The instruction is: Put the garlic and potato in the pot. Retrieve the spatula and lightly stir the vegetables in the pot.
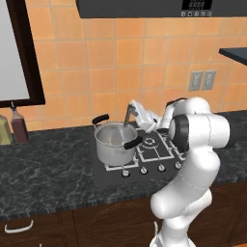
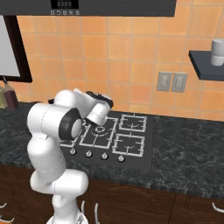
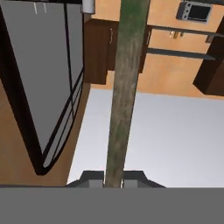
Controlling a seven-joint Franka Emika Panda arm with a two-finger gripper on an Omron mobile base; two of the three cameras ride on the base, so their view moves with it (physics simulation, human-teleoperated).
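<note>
The steel pot with two black side handles stands on the front left burner of the cooktop. My gripper hangs just above the pot's far right rim, shut on the spatula's long brownish handle, which slants down into the pot. A pale flat shape inside the pot looks like the spatula blade. In the hand view the handle runs from between my fingertips up the whole frame, with the gripper shut around it. I cannot make out the garlic and potato inside the pot. My own arm hides the pot in the right base view.
Two bottles stand at the far left of the dark stone counter. Wall outlets sit behind the cooktop. A range hood hangs overhead. At the right, a dark shelf carries a grey cup.
</note>
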